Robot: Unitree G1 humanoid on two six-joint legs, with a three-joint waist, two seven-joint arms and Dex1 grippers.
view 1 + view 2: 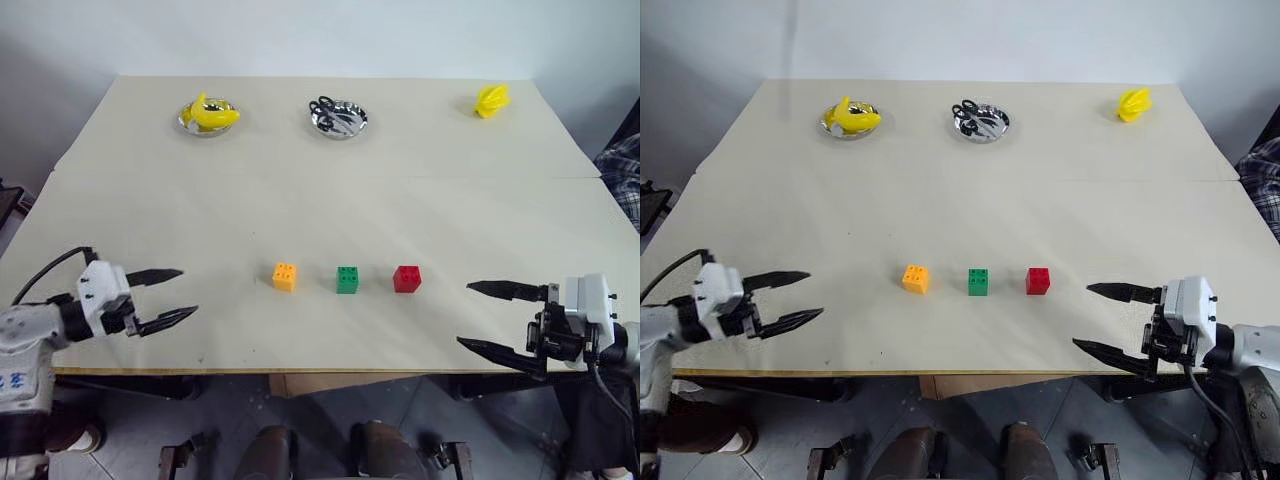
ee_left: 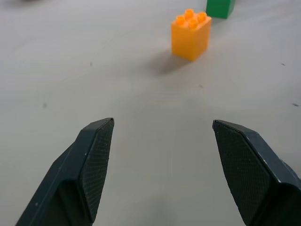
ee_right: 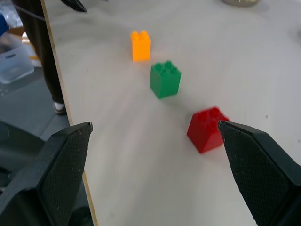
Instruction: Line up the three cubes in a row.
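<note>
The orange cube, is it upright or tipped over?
Upright. The orange cube sits flat on the table, studs facing up, beside the green cube.

Three cubes (image 1: 347, 279) are sitting in a row on the bench (image 1: 300, 200), near its front edge, apart from one another. The left claw (image 1: 173, 296) is hovering to their left, the right claw (image 1: 482, 316) to their right. Two dishes (image 1: 338, 118) are lying far behind.
</note>
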